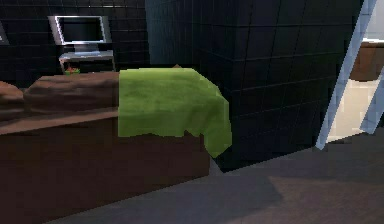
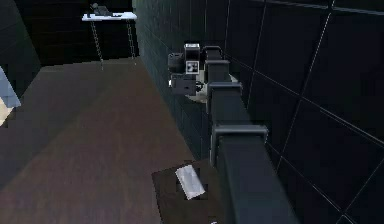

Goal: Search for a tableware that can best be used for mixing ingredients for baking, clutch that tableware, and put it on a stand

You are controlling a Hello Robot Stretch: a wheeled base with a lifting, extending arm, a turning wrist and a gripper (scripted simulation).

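While the gripper sits out by the dark tiled wall, its far end is too murky to read, so cannot tell whether the fingers hold anything. Where the mixing bowl is: can't tell either. Looks like search phase; grab and placement both pending. Worth checking: grey item on the low table, dark object on the white side table.

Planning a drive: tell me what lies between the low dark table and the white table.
Bare brown floor runs from the low dark table to the white table, in the arm side view.
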